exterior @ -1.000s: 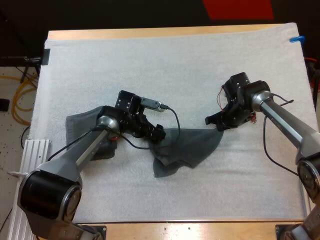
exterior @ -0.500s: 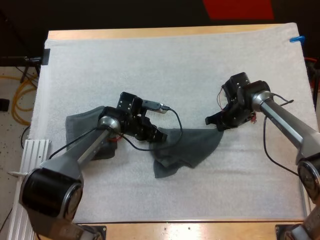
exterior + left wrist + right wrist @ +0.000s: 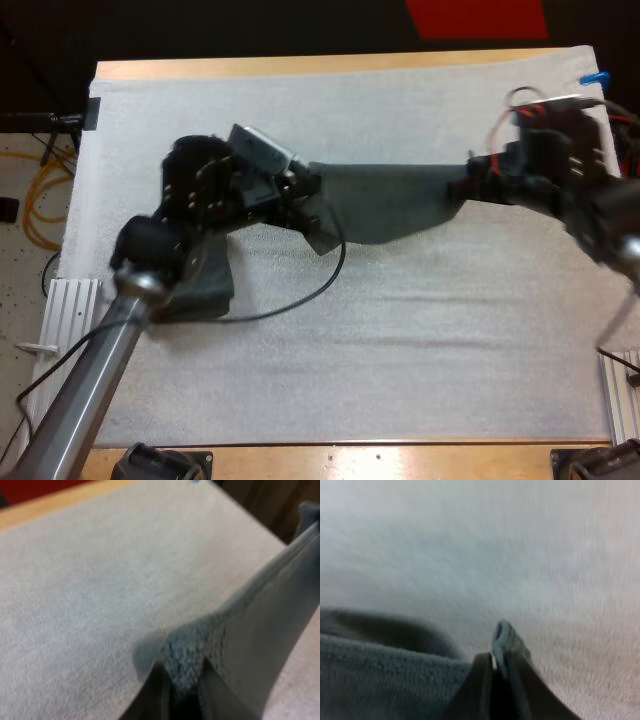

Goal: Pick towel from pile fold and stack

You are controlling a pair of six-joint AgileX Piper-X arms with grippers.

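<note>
The dark grey-green towel (image 3: 385,200) hung stretched between your two arms over the middle of the white mat (image 3: 400,350). Its top edge ran almost straight from one grip to the other, and its lower edge sagged to a corner near your left side. You could not tell whether that corner touched the mat. Your left jaws were pinching the towel's left end. In the left wrist view a bunched bit of cloth sat pressed from both sides between the two black fingers (image 3: 155,692), and the rest ran away taut above the mat. Your right jaws were pinching the opposite end. In the right wrist view a small fold of cloth stood up between the fingers (image 3: 477,680), and the towel spread away to one side. A second towel (image 3: 205,285) lay folded on the mat beneath your left arm (image 3: 95,360), partly hidden by it and well apart from your right arm (image 3: 590,195). The mat covered nearly all of the wooden table (image 3: 300,66), whose bare edge showed along the far side.
</note>
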